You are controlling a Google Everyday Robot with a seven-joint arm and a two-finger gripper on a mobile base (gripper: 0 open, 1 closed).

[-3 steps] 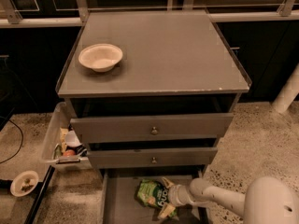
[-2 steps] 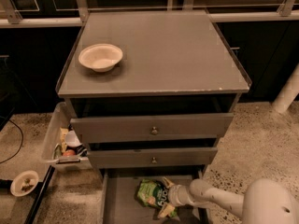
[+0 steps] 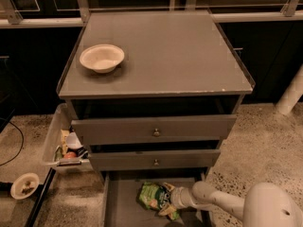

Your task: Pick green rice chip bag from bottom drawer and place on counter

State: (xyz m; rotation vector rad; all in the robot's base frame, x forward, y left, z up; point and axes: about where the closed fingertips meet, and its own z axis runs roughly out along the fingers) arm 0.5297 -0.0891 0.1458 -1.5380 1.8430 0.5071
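The green rice chip bag lies crinkled on the floor of the open bottom drawer, below the two knob-fronted drawers. My white arm reaches in from the lower right, and my gripper is down in the drawer at the bag's right end, touching it. The fingertips are spread over the bag. The counter is the flat grey cabinet top above, with a white bowl at its left.
A clear bin with small items stands against the cabinet's left side. A small bowl sits on the speckled floor at lower left. A white post stands at the right. A dark cable runs along the left.
The gripper stays at the bag's right end in the bottom drawer; the bag and arm have barely shifted.
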